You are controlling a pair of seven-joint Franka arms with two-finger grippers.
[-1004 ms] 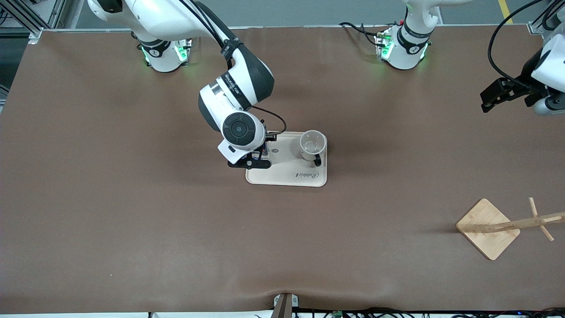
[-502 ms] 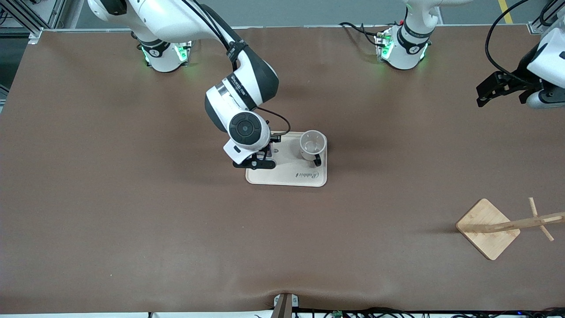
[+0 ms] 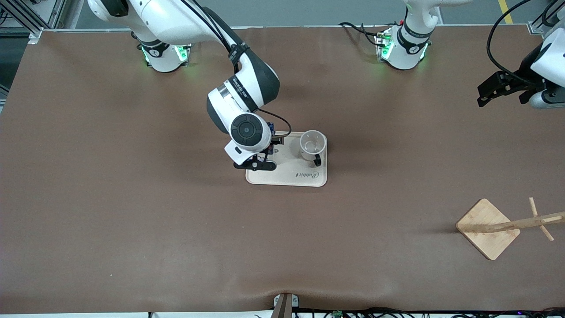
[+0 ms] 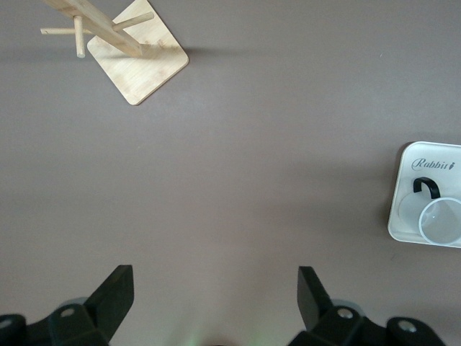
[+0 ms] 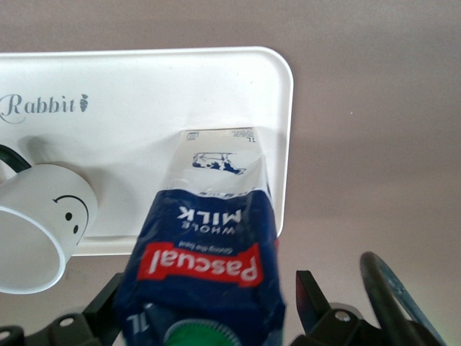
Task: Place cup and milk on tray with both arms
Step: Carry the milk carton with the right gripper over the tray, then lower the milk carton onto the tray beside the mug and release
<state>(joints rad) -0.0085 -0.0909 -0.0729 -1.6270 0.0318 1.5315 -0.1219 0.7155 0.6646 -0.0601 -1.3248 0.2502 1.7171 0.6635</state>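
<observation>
**A:** Eyes on the right pincer (image 5: 209, 317) — it's over the tray (image 3: 309, 180), at the end toward the right arm, with the milk (image 5: 209, 252) between its fingers.

**B:** Clamped or let go?

**A:** I'd call it let go. The fingers are spread wide around the carton, a gap showing in the right wrist view.

**B:** And the carton's long axis?

**A:** Running straight down out of the pincer, base toward the tray floor. The base looks to be on or just above the tray; I can't tell whether it touches.

**B:** The cup (image 3: 313, 144)?

**A:** Already upright on the tray, at the corner toward the left arm and away from the front camera, apart from the milk.

**B:** Left arm?

**A:** Waiting. The left pincer (image 4: 216, 303) hangs spread wide over bare surface (image 3: 132, 221), well apart from the tray.

**B:** So what matters?

**A:** My read: a straight-up exit, since the cup is beside it.
</observation>
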